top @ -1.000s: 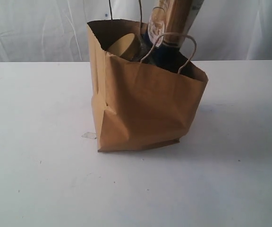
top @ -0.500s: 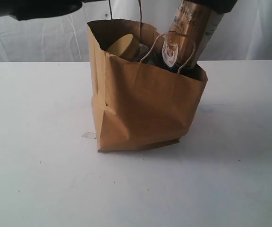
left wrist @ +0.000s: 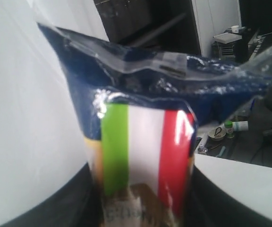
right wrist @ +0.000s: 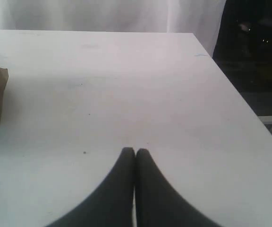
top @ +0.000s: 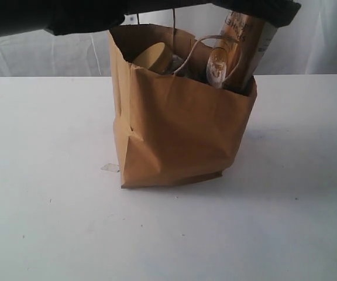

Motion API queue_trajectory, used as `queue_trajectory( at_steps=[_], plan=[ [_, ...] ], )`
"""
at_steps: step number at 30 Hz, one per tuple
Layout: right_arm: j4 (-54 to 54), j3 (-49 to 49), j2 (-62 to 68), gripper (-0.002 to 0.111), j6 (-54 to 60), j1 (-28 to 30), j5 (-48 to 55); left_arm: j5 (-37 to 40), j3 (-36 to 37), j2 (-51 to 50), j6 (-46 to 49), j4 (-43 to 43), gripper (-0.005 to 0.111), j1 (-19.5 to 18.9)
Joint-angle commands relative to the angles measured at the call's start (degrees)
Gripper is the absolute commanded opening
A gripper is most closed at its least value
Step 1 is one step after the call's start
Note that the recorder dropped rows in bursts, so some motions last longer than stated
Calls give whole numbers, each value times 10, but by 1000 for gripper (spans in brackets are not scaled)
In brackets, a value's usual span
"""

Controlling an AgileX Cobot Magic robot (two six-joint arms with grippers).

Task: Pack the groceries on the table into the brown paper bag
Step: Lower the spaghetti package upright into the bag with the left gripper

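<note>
The brown paper bag (top: 180,134) stands in the middle of the exterior view and blocks the straight way across. Its mouth is crowded: the spaghetti pack (top: 241,50) sticks up at the right, a jar with a mustard lid (top: 152,57) fills the left, and a thin handle (top: 199,48) loops over the front edge between them. A dark arm (top: 51,14) runs along the top of the frame, covering most of the way down into the bag. The white table (top: 45,222) lies open at the left, the right and along the bottom. The right wrist view shows bare table ahead of the right gripper (right wrist: 135,152), with a bag corner off to one side.
</note>
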State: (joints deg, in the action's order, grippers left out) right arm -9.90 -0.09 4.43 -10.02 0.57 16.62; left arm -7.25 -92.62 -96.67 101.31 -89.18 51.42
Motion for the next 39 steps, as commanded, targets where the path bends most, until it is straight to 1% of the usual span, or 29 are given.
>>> queue_trajectory(
  at_steps=[1,5,8,9,11,16,19,27,28,30,32,36,37,39],
  plan=[
    [-2,1,-3,0,-2,-2,-1,-58,-7,-16,7,-3,0,1],
    [-2,1,-3,0,-2,-2,-1,-89,-7,-23,-6,-25,0,1],
    [-2,1,-3,0,-2,-2,-1,-143,-7,-23,-54,-20,0,1],
    [-2,1,-3,0,-2,-2,-1,-172,-7,-23,-56,-20,0,0],
    [-2,1,-3,0,-2,-2,-1,-199,-7,-23,-56,-25,0,-5],
    [-2,1,-3,0,-2,-2,-1,-200,-7,-26,-32,-108,0,-23],
    [-2,1,-3,0,-2,-2,-1,-201,4,-28,2,-108,0,-28],
    [-2,1,-3,0,-2,-2,-1,-205,24,-28,15,-108,1,-28],
    [-2,1,-3,0,-2,-2,-1,-206,24,-28,15,-108,2,-28],
    [-2,1,-3,0,-2,-2,-1,-208,24,-28,15,-108,9,-28],
    [-2,1,-3,0,-2,-2,-1,-215,24,-28,15,-108,18,-28],
    [-2,1,-3,0,-2,-2,-1,-234,24,-28,15,-108,41,-28],
    [-2,1,-3,0,-2,-2,-1,-239,25,-28,15,-108,45,-28],
    [-2,1,-3,0,-2,-2,-1,-247,29,-28,15,-108,49,-28]
  ],
)
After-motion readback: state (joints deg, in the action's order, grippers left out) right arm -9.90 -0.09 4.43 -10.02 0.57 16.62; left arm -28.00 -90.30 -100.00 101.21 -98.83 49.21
